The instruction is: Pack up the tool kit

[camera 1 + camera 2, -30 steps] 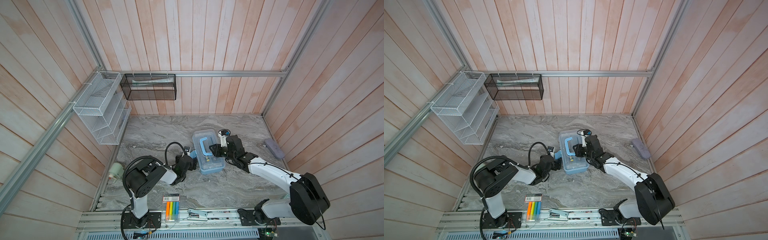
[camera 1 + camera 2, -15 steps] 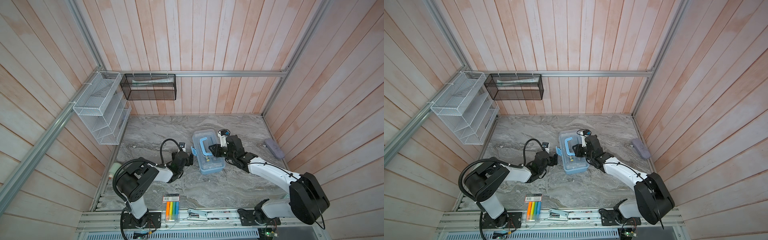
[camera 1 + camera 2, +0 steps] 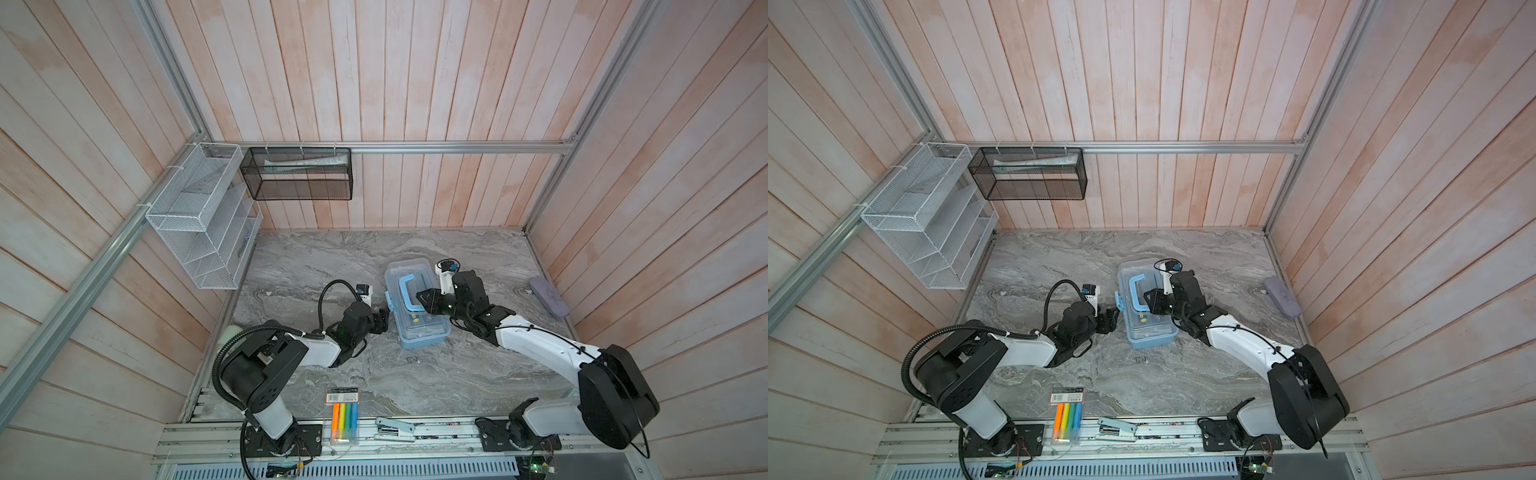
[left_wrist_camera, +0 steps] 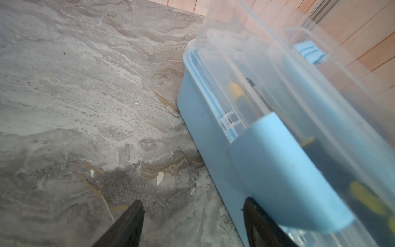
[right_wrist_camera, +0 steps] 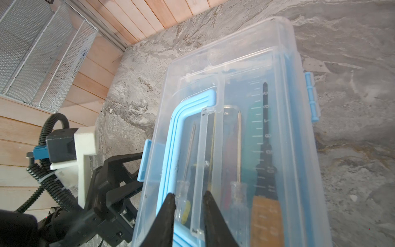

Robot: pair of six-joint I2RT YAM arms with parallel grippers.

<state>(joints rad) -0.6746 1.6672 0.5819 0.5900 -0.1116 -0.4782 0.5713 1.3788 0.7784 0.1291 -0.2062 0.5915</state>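
Note:
The tool kit [image 3: 419, 328] [image 3: 1148, 332], a light blue box with its clear lid down and blue handle [image 5: 181, 119] lying flat, stands mid-table. Through the lid [image 5: 284, 149] I see screwdrivers and other tools. My left gripper [image 3: 380, 322] [image 4: 192, 211] is open low at the box's left side. One finger [image 4: 254, 216] touches the blue side latch [image 4: 277, 171]; the other is over bare table. My right gripper [image 3: 424, 299] [image 5: 189, 203] sits on top of the lid by the handle. Its jaws are a narrow gap apart with nothing between them.
A flat pack of coloured markers [image 3: 344, 415] and a stapler [image 3: 395, 428] lie at the front edge. A grey-lilac case [image 3: 548, 297] rests by the right wall. A white wire rack [image 3: 199, 216] and a black mesh basket [image 3: 299, 178] hang at the back left.
My left gripper drew back a little from the box's left side, then came in again to the latch with its jaws narrowing. The right arm and the box have not moved.

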